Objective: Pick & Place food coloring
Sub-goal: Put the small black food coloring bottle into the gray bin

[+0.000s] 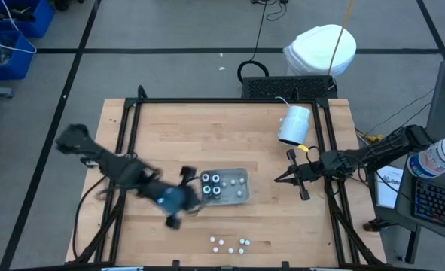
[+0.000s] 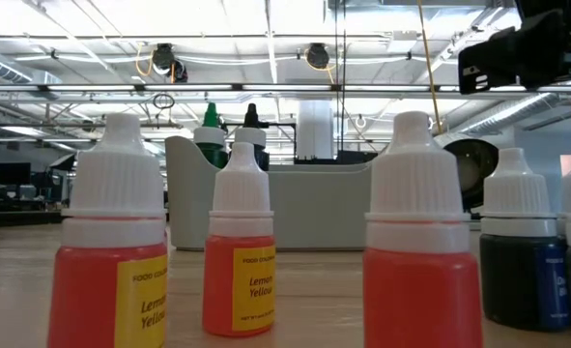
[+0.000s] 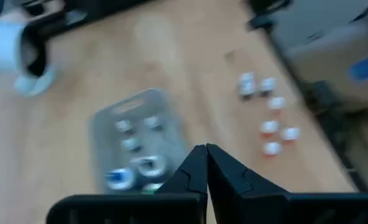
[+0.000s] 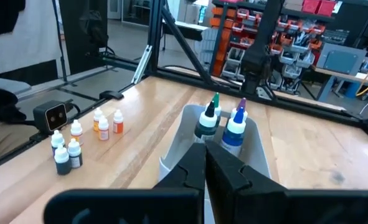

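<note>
At the bottom centre of the high view a loose cluster of small white-capped bottles (image 1: 228, 244) stands on the wooden table (image 1: 169, 128); in the low view the nearest of these (image 2: 239, 251) fill the foreground, orange-filled with yellow labels, and a dark-filled one (image 2: 522, 256) stands at the right edge. Above that cluster, just left of centre, my left gripper (image 1: 188, 197) is high over the table by the left end of the grey tray (image 1: 241, 178), its fingers (image 3: 193, 171) pressed together tip to tip and holding nothing. Upright in the left half of the tray stand four dark bottles with white-ringed tops in a tight group, well below my left fingertips. From my right wrist camera the same bottles (image 4: 223, 124) show coloured tips, green and purple among them, over the tray's near wall (image 4: 171, 163). Right of centre in the high view my right gripper (image 1: 281, 178) hangs apart from the tray, pointing left toward it, fingers (image 4: 193, 168) closed on each other and empty. Further up, in the upper right part of the table, a white cup (image 1: 294, 124) lies on its side. Beyond the table's top edge sits a white round bin (image 1: 321, 50) on the floor.
</note>
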